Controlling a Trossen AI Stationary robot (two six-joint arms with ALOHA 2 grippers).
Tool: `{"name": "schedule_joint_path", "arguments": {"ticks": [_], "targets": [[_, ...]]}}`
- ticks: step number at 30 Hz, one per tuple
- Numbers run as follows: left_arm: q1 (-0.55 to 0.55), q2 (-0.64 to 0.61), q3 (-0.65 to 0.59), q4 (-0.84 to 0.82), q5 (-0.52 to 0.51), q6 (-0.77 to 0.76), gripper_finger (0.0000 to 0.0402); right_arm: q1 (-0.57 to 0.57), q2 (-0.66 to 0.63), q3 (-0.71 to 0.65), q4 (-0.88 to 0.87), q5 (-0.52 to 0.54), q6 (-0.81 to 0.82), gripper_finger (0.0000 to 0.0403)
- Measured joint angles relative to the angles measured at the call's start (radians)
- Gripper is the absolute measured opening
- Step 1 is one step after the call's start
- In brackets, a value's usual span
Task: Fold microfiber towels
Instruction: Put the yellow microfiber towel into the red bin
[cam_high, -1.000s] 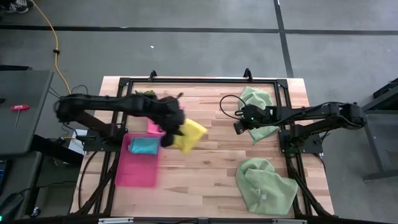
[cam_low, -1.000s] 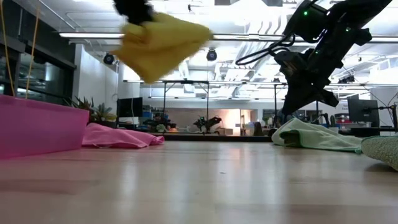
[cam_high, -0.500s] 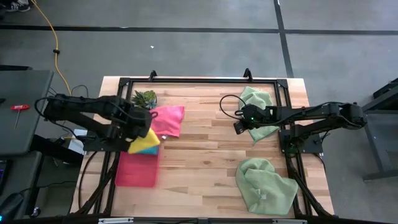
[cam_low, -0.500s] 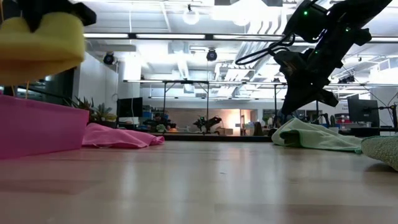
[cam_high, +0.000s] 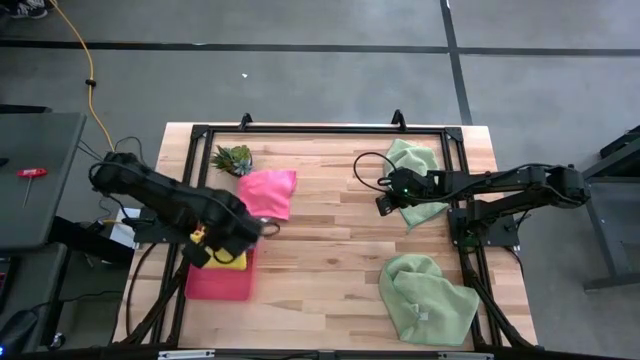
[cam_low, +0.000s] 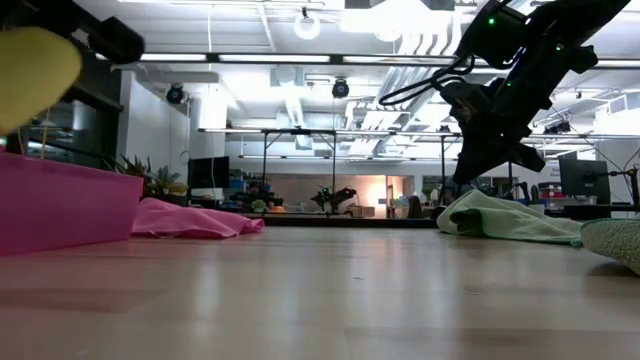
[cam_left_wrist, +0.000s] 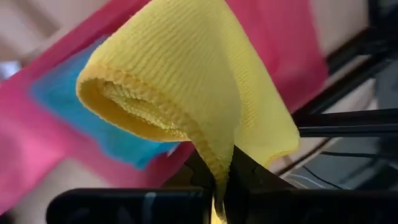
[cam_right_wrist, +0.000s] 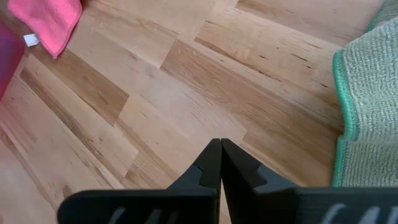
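Note:
My left gripper (cam_left_wrist: 217, 186) hangs over the pink tray (cam_high: 212, 284) at the table's left, shut on a folded yellow towel (cam_left_wrist: 186, 74). In the low view that yellow towel (cam_low: 30, 70) shows above the tray wall (cam_low: 60, 205). A teal towel (cam_left_wrist: 115, 134) lies in the tray below it. A hot pink towel (cam_high: 268, 192) lies flat on the table beyond the tray. My right gripper (cam_right_wrist: 219, 149) is shut and empty over bare wood, next to a pale green towel (cam_high: 415, 185). A second pale green towel (cam_high: 428, 298) lies crumpled near the front right. My left gripper pinches the yellow towel's gathered edge (cam_left_wrist: 219, 163) between its two fingers, several layers together. The fingers point steeply down from above. The folded towel bulges out beyond the fingers, lifted clear above the tray's rim and over the teal towel.
A small spiky green plant (cam_high: 233, 157) stands at the far left, behind the hot pink towel. A black frame (cam_high: 300, 130) runs around the table's edges. Bare wood lies in the middle (cam_high: 330, 250) between the two arms.
My left gripper has carried the yellow towel from beside the hot pink towel toward the table's left and near edge, over the pink tray. It has tipped from slanting to pointing steeply down and has rolled, staying shut on the towel.

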Motion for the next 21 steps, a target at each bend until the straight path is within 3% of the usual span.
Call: {"name": "schedule_joint_path", "arguments": {"ticks": [6, 11, 21], "targets": [[-0.055, 0.103, 0.0, 0.09, 0.085, 0.001, 0.0, 0.0, 0.0, 0.0, -0.001, 0.0, -0.003, 0.0002], [-0.072, 0.182, -0.009, 0.133, 0.084, 0.005, 0.0, 0.0, 0.0, 0.0, 0.0, 0.0, 0.012, 0.0002], [-0.033, 0.155, -0.179, 0.309, 0.143, -0.072, 0.0, 0.0, 0.0, 0.0, -0.017, -0.012, 0.023, 0.0002]]}}
